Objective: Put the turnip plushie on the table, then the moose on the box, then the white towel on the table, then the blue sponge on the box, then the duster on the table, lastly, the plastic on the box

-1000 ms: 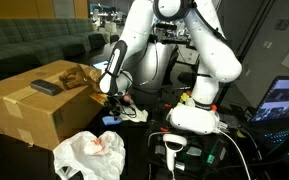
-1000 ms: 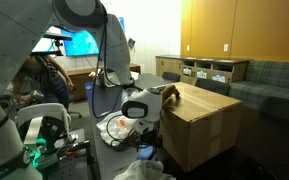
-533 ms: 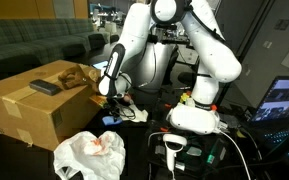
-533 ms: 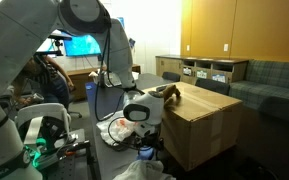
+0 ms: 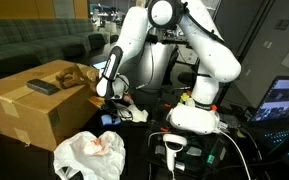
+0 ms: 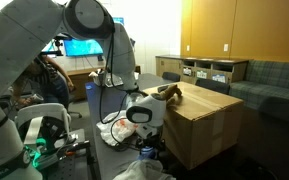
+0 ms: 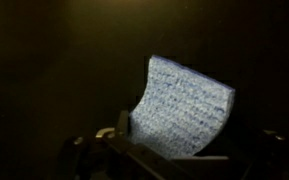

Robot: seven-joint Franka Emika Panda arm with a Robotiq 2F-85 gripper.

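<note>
The wrist view is nearly all black. Only the light-blue rectangular sponge block [image 7: 184,105] stands out in it, and the dark shapes along the bottom edge are the gripper's fingers. The white robot arm's gripper [image 5: 109,97] hangs low beside the corner of the large brown cardboard box [image 5: 19,110], just above the wide dark tabletop [image 5: 139,140]. Its jaws stand spread wide and I can see nothing gripped in them, though whether they touch the sponge I cannot tell. Under the gripper the light-blue sponge [image 5: 108,120] shows on the table. The sponge sits skewed in the wrist view, its upper edge slanting down to the right. It looks close to square from here, so I cannot say which side is the long one. Its face is pale blue-grey and speckled, and its left edge bows inward. On top of the box lie the small brown plush moose [image 5: 79,74] near the arm and the flat black oblong duster [image 5: 46,87] further back, apart from each other. A crumpled white bundle with a pinkish patch [image 5: 89,155] lies on the table in front of the box.
</note>
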